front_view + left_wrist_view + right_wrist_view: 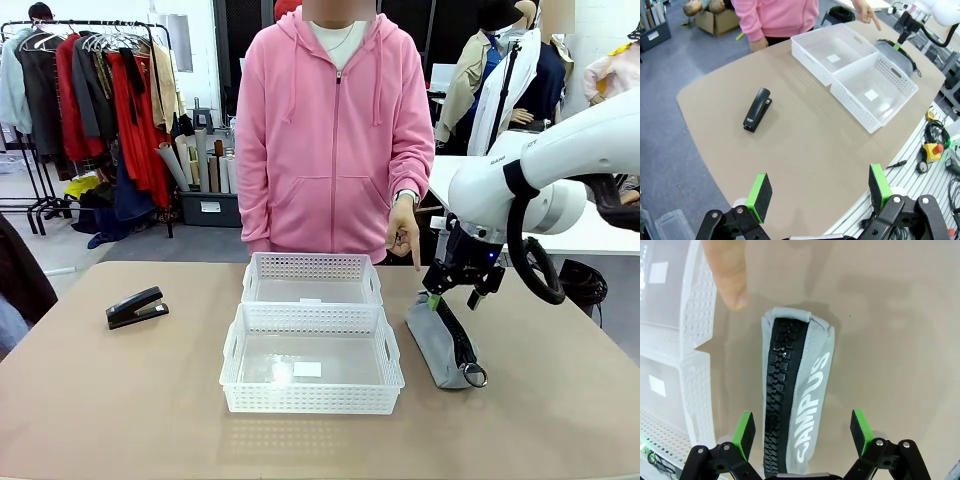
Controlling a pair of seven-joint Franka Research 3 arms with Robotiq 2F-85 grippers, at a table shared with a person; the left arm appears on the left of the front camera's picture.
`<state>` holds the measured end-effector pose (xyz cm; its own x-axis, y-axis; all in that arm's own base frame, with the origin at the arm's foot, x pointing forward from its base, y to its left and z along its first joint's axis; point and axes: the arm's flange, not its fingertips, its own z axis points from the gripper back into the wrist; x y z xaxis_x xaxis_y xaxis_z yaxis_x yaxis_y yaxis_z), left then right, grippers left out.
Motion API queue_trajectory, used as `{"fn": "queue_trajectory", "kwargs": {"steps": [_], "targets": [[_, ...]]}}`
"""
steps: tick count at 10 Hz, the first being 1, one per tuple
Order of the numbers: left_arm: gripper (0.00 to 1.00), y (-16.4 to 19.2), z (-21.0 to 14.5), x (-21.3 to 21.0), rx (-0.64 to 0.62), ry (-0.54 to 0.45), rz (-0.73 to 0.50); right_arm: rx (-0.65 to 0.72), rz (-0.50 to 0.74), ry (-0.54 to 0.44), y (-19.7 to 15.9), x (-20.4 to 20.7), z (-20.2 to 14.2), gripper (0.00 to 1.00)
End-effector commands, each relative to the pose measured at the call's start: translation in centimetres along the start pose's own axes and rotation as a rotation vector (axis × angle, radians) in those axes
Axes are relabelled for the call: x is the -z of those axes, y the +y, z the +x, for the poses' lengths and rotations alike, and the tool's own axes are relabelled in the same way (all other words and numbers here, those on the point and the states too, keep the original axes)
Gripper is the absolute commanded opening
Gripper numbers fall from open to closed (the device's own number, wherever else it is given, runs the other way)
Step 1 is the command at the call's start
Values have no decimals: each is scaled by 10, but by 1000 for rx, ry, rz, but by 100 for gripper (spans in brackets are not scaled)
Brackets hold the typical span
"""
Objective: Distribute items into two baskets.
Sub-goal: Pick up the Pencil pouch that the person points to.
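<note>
A grey pouch (441, 345) with a black zipper lies on the table, right of the near basket (312, 395). My right gripper (437, 299) hovers open just above the pouch's far end; in the right wrist view the pouch (796, 395), printed CAMPUS, lies between the spread green pads (743, 434) of my right gripper (802, 435). A person's finger (730, 275) points down at the table by the pouch's far end. The far basket (312, 268) touches the near one. The black stapler (136, 307) lies at the left. My left gripper (820, 190) stands open high above the table, far from the stapler (757, 109).
The person in a pink hoodie (335, 130) stands at the far edge, their hand (405, 232) pointing down near my right arm. Both baskets hold nothing but a small white label (307, 369). Bare tabletop (120, 400) lies in front and at the left.
</note>
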<state>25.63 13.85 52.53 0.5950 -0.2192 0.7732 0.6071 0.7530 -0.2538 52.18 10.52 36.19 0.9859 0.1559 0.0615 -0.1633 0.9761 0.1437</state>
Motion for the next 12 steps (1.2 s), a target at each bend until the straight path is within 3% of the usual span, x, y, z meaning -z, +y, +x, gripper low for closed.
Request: {"fn": "queue_trajectory", "kwargs": {"steps": [1,9,10,12], "targets": [[100,0,0,0,1,-6,-5,26,-30,-5,12,10,-10,100],[100,0,0,0,1,-6,-5,32,-104,13,1,42,-17,100],[100,0,0,0,1,-6,-5,5,-117,3,1,40,-18,86],[100,0,0,0,1,-6,-5,-20,-96,-3,4,39,-18,47]]}}
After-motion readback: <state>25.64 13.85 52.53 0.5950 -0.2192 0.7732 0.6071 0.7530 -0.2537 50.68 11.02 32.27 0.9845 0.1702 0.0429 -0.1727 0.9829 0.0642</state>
